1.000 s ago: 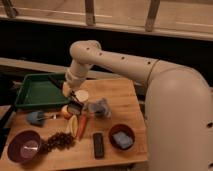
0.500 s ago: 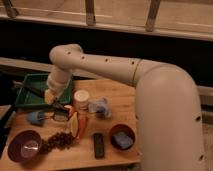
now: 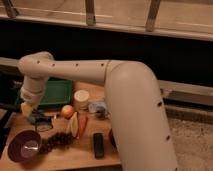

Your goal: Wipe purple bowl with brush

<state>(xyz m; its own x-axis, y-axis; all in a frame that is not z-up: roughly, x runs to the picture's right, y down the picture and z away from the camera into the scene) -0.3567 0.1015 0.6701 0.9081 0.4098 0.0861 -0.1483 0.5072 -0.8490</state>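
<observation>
One purple bowl [image 3: 24,146] is sitting at the near left corner of the table. Your claw [image 3: 28,109] is hanging just behind it, apart from it, with its fingers closed. A dark shape [image 3: 42,124] is showing right under them, and you cannot tell whether it is gripped. Counting along: one green tray [image 3: 56,92], one white cup [image 3: 81,98], one round orange fruit [image 3: 67,111], one carrot [image 3: 83,126], one grape bunch [image 3: 57,141], one black bar [image 3: 98,145]. A wooden table [image 3: 75,154] is carrying it all, with a dark wall [image 3: 150,55] and a railing [image 3: 90,12] running behind.
</observation>
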